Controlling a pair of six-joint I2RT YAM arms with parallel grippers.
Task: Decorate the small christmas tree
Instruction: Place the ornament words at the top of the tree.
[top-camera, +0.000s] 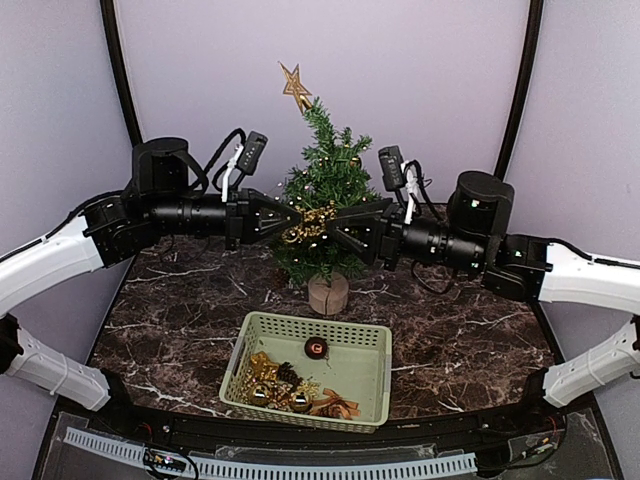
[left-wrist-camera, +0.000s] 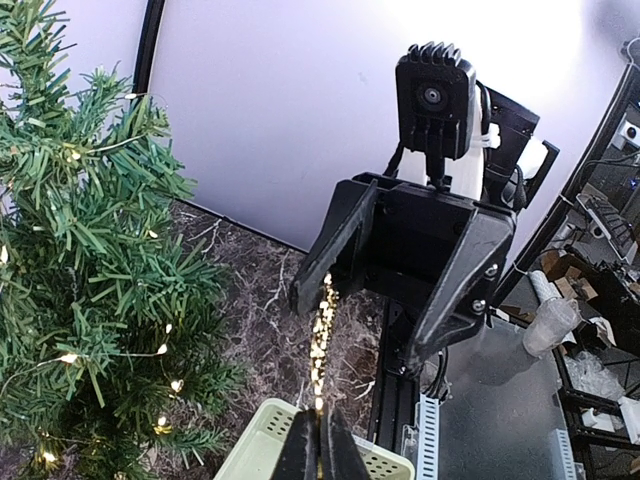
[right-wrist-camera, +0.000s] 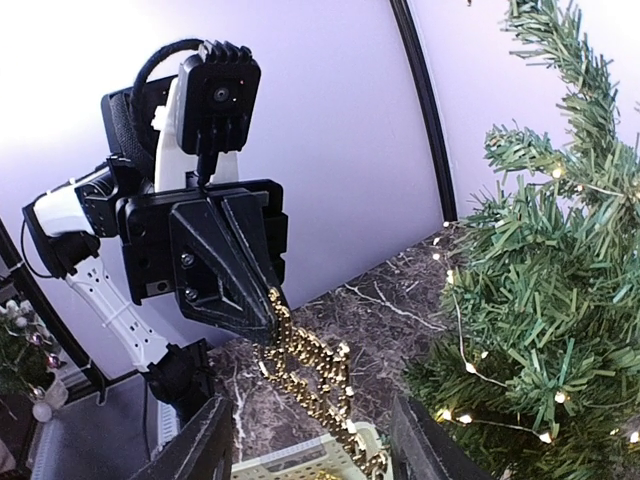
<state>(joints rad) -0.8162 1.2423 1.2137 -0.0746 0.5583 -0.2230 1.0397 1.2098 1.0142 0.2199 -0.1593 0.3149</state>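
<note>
The small christmas tree (top-camera: 322, 190) stands straight up in the middle of the top view. Its round wooden base (top-camera: 328, 293) sits on the dark surface (top-camera: 460, 330), and a gold star (top-camera: 295, 86) sits on its tip. Its long line runs up and down the frame, from the base to the star.

I have two arms, and they come in from the left and right sides of the frame. They meet in front of the tree, about halfway up it. My left pincer (right-wrist-camera: 268, 320) is clenched on a gold letter sign (right-wrist-camera: 310, 365), and the sign sticks out sideways from its tip toward my right pincer. My right pincer (left-wrist-camera: 362, 325) is released, with its two fingers spread apart. The far end of the sign seems to touch one of those fingers, but I cannot tell if it is hooked there.

The green basket (top-camera: 365, 375) lies lower in the frame, nearer to my arm bases. It has more shiny things in it.

Both pincers are about the same nearness to the tree, just beside its branches. The tree lies past the tips, toward the top of the frame. I think the sign must go that way, back into the branches. It should lie sideways across the tree, not hang down along it.
</note>
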